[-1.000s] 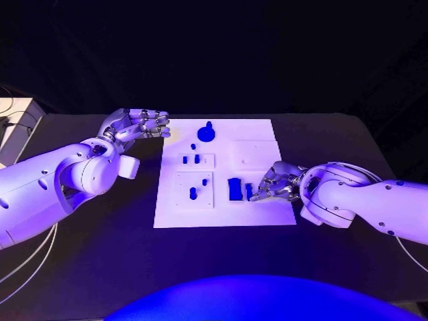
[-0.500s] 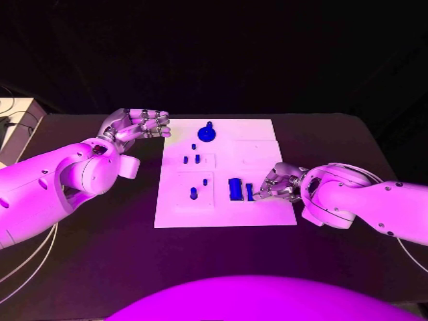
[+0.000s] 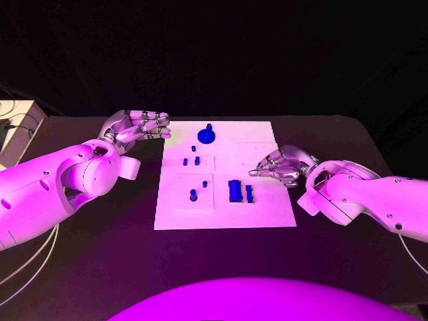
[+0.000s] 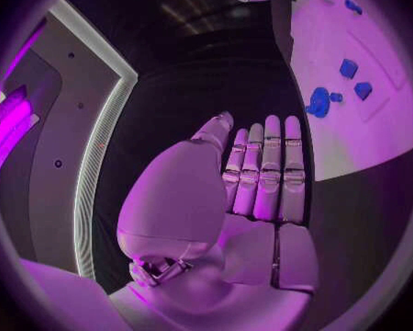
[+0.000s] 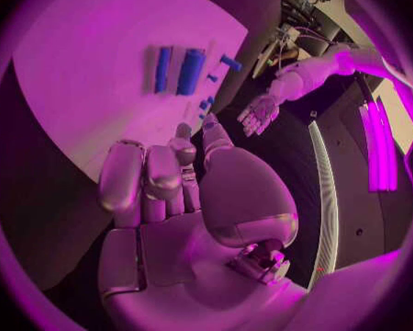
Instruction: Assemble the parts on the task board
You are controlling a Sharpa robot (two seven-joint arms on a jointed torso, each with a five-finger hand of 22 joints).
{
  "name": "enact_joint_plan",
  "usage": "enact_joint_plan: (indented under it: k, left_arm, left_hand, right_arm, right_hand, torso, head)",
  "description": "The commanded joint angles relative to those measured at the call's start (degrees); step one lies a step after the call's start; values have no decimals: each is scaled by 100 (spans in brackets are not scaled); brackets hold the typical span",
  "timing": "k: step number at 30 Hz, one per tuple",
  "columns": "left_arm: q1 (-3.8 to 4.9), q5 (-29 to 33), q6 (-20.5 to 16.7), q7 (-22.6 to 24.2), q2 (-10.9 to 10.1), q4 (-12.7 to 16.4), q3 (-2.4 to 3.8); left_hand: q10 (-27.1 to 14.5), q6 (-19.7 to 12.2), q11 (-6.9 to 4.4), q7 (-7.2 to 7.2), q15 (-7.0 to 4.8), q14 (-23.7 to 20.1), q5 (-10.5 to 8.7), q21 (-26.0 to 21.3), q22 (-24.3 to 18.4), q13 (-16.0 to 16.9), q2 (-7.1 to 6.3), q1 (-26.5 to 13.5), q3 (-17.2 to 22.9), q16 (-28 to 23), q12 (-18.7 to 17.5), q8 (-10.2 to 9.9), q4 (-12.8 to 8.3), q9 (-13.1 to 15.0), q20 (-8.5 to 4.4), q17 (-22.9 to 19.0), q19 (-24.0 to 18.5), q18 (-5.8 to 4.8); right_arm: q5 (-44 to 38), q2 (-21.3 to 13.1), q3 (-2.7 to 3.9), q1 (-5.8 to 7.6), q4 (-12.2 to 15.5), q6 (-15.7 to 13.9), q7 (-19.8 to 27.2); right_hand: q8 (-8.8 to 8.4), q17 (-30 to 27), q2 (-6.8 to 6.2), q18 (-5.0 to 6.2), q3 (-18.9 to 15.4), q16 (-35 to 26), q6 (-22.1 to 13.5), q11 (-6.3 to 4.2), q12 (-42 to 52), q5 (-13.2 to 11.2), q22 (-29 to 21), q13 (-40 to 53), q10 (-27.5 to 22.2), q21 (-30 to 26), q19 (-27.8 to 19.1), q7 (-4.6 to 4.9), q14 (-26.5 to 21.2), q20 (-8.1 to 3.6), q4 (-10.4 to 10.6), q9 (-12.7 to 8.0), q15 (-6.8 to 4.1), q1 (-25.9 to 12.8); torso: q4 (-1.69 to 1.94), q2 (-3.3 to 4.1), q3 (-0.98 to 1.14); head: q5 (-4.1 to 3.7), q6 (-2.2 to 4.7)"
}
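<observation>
White rectangular task board (image 3: 264, 207) lies flat at mid-bench on the black bench (image 3: 98, 267), long side running away from the robot.

Small blue parts on the board: a round disc-shaped part with a knob (image 3: 206, 136) near the far edge; a pair of small pegs (image 3: 190, 161) in a raised square panel below it; two more short pegs (image 3: 198, 189) in the nearer left panel; a wide blue block (image 3: 235, 190) with a thin blue bar (image 3: 250, 193) just beside it, both lying lengthwise on the near right part of the board.

Left silver hand (image 3: 137, 125) hovers off the board's far left corner, over the bare bench. Fingers straight and side by side in the wrist view (image 4: 261, 173), nothing in the palm; holds nothing.

Right silver hand (image 3: 277, 164) sits over the board's right edge, beyond the block and bar, apart from them. Fingers (image 5: 147, 173) curled inward, nothing seen between them; closed on nothing. In the right wrist view the block (image 5: 190, 71) and bar (image 5: 162, 69) lie ahead of the fingertips, untouched.
</observation>
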Motion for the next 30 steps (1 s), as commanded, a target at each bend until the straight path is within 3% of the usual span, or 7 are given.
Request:
enact_joint_plan:
  k: [1, 22, 23, 25, 26, 28, 30]
  left_arm:
    - [-10, 197, 98, 164, 47, -45, 4]
    - [-26, 787, -369, 761, 645, -917, 5]
    - [-26, 617, -234, 495, 618, -886, 0]
    - [-23, 624, -256, 502, 617, -871, -9]
    - [-19, 633, -284, 511, 614, -853, -20]
    - [-5, 663, -377, 539, 607, -791, -57]
    - [22, 720, -556, 594, 593, -673, -129]
  left_hand:
    - [-32, -21, -3, -5, 2, -51, 9, -30, -24, -4, -61, -47, -79, 17, -6, 5, 27, 1, 11, 4, 39, -44]
    - [-945, -1011, 301, -273, 513, -2080, -70, -94, -2173, -24, 269, -4, -1300, -599, -44, -51, -355, -40, 833, -491, -1257, 164]
    - [-6621, -6072, -711, -919, -543, -6664, -1605, -460, -2548, -350, 320, -2504, -630, -902, -372, -364, -567, -359, -606, -799, -6030, -475]
    - [-6621, -6072, -711, -919, -543, -6664, -1605, -460, -2548, -350, 320, -2672, -630, -902, -372, -364, -567, -359, -606, -799, -6030, -475]
    - [-6621, -6072, -711, -919, -543, -6664, -1605, -460, -2548, -350, 320, -2861, -630, -902, -372, -364, -567, -359, -606, -799, -6030, -475]
    - [-6621, -6072, -711, -919, -543, -6664, -1605, -460, -2548, -350, 320, -3323, -630, -902, -372, -364, -567, -359, -606, -799, -6030, -475]
    - [-6621, -6072, -711, -919, -543, -6664, -1605, -460, -2548, -350, 320, -3740, -630, -902, -372, -364, -567, -359, -606, -799, -6030, -475]
  right_arm:
    - [1519, 45, 10, 53, -260, -602, 1650]
    - [3721, 1142, 176, 127, -2798, -351, 3549]
    - [3425, 1121, 173, 131, -2757, -482, 3103]
    - [3445, 1120, 178, 127, -2734, -495, 3111]
    - [3469, 1120, 184, 123, -2706, -510, 3121]
    - [3549, 1118, 205, 108, -2614, -560, 3154]
    - [3703, 1115, 245, 80, -2435, -657, 3217]
  right_hand:
    - [-208, -85, -42, 56, 0, -109, 17, 41, -198, 36, 646, -142, -136, -167, 411, 98, -48, 54, 3, -287, 62, -1]
    - [-729, -2105, 319, 147, 463, -2933, -329, 636, -4259, 0, -2256, -5500, -571, -5918, -1588, 588, -2266, 741, -1025, -3198, 734, 1131]
    - [-1082, -5566, -188, -437, 639, -6696, -2087, 141, -5516, -1013, -7493, -6848, -2539, -6367, -3564, -249, -4026, 608, -175, -4428, 522, -1234]
    - [-1082, -5566, -188, -437, 639, -6696, -2197, 141, -5516, -1013, -7493, -6848, -2590, -6367, -3854, -249, -4243, 608, -175, -4428, 522, -1341]
    - [-1082, -5566, -188, -437, 639, -6696, -6217, 141, -5516, -1013, -7493, -6848, -2730, -6367, -4016, -249, -8290, 608, -175, -4428, 522, -1515]
    - [-1082, -5566, -188, -437, 639, -6696, -6217, 141, -5516, -1013, -7493, -6848, -6990, -6367, -4387, -249, -8290, 608, -175, -4428, 522, -1950]
    - [-1082, -5566, -188, -437, 639, -6696, -6217, 141, -5516, -1013, -7493, -6848, -6990, -6367, -8401, -249, -8290, 608, -175, -4428, 522, -2354]
  torso:
    - [-34, -52, -21]
    - [-156, -360, 12]
    - [-153, -314, -12]
    - [-154, -318, -9]
    - [-155, -322, -5]
    - [-158, -338, 7]
    - [-164, -368, 31]
  head:
    - [5, 96]
    - [185, 637]
    - [169, 580]
    - [170, 591]
    - [171, 605]
    - [175, 651]
    - [182, 741]
